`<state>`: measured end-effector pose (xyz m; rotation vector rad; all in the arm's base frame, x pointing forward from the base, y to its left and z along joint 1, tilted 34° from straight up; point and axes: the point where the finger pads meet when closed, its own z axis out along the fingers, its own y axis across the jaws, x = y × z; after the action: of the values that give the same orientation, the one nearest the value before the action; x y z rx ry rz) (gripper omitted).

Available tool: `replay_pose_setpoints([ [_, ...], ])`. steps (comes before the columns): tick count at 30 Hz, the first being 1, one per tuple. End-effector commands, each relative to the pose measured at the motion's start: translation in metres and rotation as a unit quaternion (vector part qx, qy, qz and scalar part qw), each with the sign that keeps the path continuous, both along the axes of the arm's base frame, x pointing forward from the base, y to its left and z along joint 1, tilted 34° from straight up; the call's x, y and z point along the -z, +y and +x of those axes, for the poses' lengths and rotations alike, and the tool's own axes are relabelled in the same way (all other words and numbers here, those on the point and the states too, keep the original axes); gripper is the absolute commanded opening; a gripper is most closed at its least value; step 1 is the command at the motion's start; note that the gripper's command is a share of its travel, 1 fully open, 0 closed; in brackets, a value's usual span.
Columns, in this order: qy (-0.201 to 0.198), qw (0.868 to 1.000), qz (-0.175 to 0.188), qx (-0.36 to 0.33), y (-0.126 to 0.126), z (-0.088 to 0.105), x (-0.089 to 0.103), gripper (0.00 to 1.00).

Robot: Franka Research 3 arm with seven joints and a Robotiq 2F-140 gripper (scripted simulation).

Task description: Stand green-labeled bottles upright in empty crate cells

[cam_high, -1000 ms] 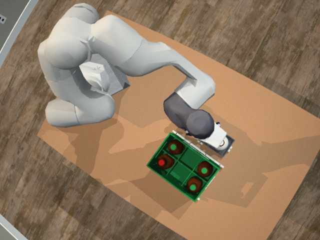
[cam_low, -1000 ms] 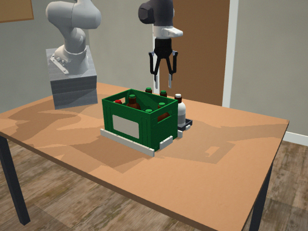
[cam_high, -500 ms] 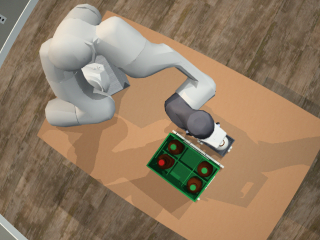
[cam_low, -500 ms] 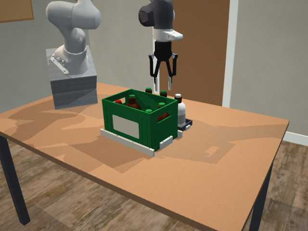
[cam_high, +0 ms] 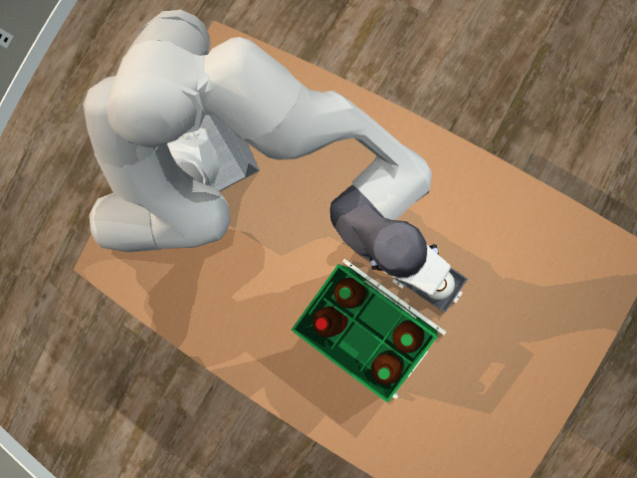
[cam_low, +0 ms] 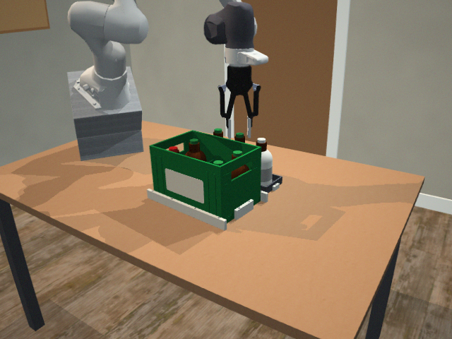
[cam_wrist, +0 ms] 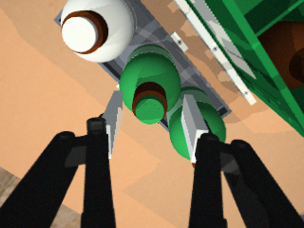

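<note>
The green crate (cam_high: 365, 332) holds three green-capped brown bottles (cam_high: 345, 292) (cam_high: 406, 340) (cam_high: 384, 372) and one red-capped bottle (cam_high: 321, 323). Its two middle cells (cam_high: 377, 314) are empty. Behind it the dark tray (cam_wrist: 201, 83) carries two green-labeled bottles, one in the middle (cam_wrist: 149, 90) and one at one end, plus a white-labeled bottle (cam_wrist: 97, 28) at the other. All three stand upright. My gripper (cam_wrist: 152, 105) (cam_low: 239, 126) hangs open over the middle green-labeled bottle, a finger on either side of its cap, with nothing between them.
A white rail frame (cam_low: 189, 210) edges the crate's base. The crate wall (cam_wrist: 247, 43) runs close beside the tray. The arm's grey pedestal (cam_low: 105, 120) stands at the table's far left corner. My wrist hides most of the tray in the overhead view.
</note>
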<state>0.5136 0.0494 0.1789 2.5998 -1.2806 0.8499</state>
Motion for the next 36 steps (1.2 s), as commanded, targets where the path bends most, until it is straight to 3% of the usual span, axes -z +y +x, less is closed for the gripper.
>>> replay_pose_setpoints([
  [1, -0.002, 1.000, -0.002, -0.006, 0.0002, 0.0041, 0.0013, 0.38],
  [36, -0.002, 1.000, -0.002, -0.006, -0.0024, 0.0074, 0.0075, 0.38],
])
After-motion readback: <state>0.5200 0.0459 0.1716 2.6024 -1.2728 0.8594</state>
